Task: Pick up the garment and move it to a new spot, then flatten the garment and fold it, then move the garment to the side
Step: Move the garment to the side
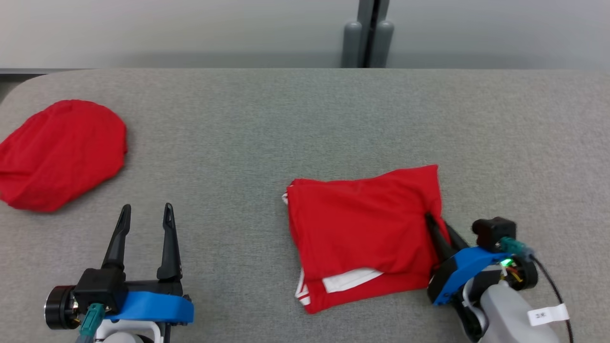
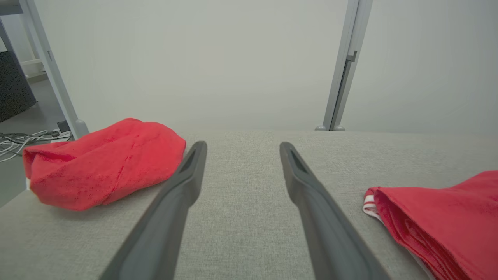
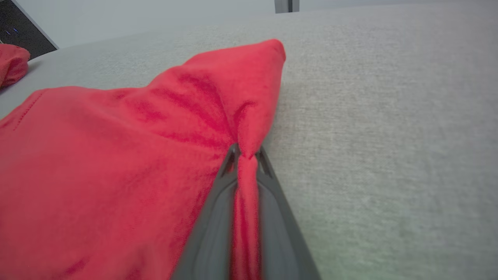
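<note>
The right arm comes in low from about five o'clock, its pale forearm and blue wrist angled so the right gripper (image 1: 437,224) (image 3: 248,153) points toward eleven; its two dark fingers are drawn together on a pinch of red cloth at the right edge of the garment (image 1: 362,224) (image 2: 439,210) (image 3: 116,155). The left gripper (image 1: 147,209) (image 2: 243,147) waits at seven o'clock, fingers aimed at twelve and standing wide apart with nothing between them, well above the grey table (image 1: 286,133). Off at nine o'clock, well apart from everything else, lies a loose red cloth (image 1: 62,152) (image 2: 105,163) (image 3: 11,64) in a rounded heap, and a grey post (image 1: 368,38) stands behind the table's far edge at twelve. Nothing lies between either gripper and the garment. It sits right of the table's middle, toward four o'clock: a rough red rectangle folded in layers (white trim peeks out along its left and near edges), puckered into a ridge where the fingers nip it.
</note>
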You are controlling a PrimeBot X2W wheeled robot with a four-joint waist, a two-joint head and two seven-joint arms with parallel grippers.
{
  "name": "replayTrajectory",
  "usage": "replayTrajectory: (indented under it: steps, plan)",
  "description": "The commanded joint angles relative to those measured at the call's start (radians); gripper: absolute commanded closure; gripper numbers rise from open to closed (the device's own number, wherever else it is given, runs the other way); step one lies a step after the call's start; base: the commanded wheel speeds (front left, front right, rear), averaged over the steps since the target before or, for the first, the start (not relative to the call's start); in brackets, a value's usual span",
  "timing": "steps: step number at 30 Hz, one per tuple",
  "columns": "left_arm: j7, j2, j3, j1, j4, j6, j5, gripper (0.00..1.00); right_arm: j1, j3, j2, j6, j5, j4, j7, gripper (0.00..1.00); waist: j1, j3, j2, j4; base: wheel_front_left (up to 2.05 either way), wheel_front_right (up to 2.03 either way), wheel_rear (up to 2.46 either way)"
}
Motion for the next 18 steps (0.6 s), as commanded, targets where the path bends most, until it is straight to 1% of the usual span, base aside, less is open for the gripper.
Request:
replayTrajectory:
  steps: [1, 6, 11, 18]
  plan:
    - [-0.002, -0.003, -0.004, -0.020, -0.004, 0.002, 0.000, 0.00, -0.018, -0.017, -0.020, -0.001, -0.002, -0.013, -0.006, 1.00, 0.0000, 0.003, -0.0001, -0.009, 0.00, 0.00, 0.00]
    - [-0.002, -0.003, -0.015, -0.045, -0.012, -0.004, 0.008, 0.00, -0.015, -0.074, -0.064, 0.000, -0.019, -0.067, -0.008, 1.00, 0.0000, 0.035, -0.0001, -0.056, 0.00, 0.00, 0.00]
    - [-0.002, 0.006, -0.020, -0.086, -0.018, -0.011, 0.013, 0.00, 0.001, -0.132, -0.097, 0.000, -0.028, -0.125, -0.008, 1.00, 0.0000, 0.085, -0.0001, -0.124, 0.00, 0.00, 0.00]
    - [-0.002, 0.030, -0.033, -0.147, -0.033, -0.016, 0.028, 0.00, 0.009, -0.208, -0.105, 0.000, -0.029, -0.194, -0.008, 1.00, 0.0000, 0.167, -0.0001, -0.227, 0.00, 0.00, 0.00]
